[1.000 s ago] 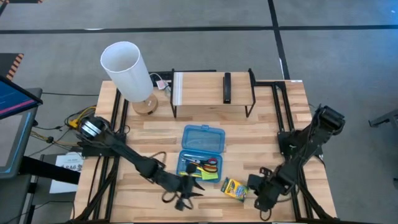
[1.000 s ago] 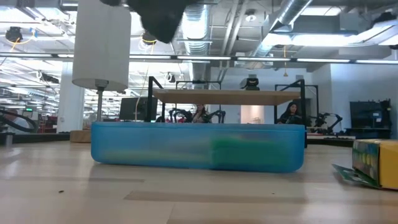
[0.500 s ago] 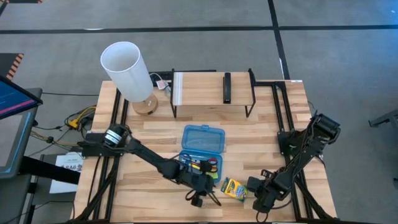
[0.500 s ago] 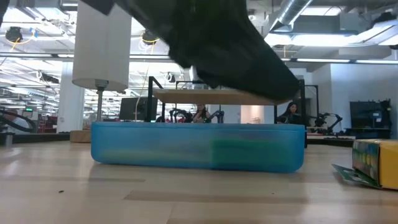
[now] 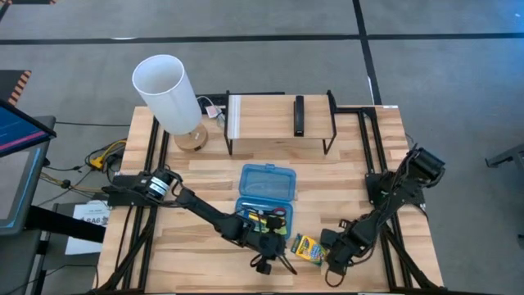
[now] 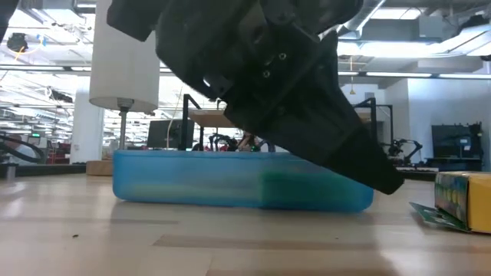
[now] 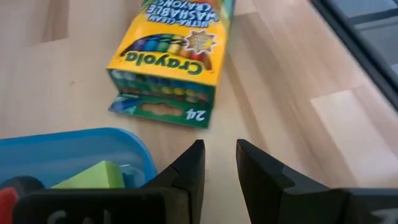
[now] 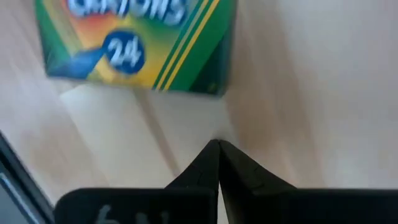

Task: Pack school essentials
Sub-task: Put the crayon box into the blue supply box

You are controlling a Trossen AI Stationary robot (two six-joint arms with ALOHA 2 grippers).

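On the wooden table's (image 5: 205,176) front edge, the crayon box (image 5: 308,247) lies flat, just right of the blue case (image 5: 264,197). The left wrist and low views show its open end flap. Left tool (image 7: 219,163) hovers beside it, slightly spread; right tool (image 8: 218,163), pressed together, points at it. Behind stand a lamp (image 5: 168,94) and shelf (image 5: 278,115).

A white lamp (image 5: 168,94) on a round wooden base stands in the upper left of the high view. Beside it — upper centre — a black-framed wooden shelf (image 5: 278,123) carries a black bar-shaped object (image 5: 300,115). Mid-frame on the wooden table (image 5: 205,176), a blue translucent case (image 5: 266,184) lies open.
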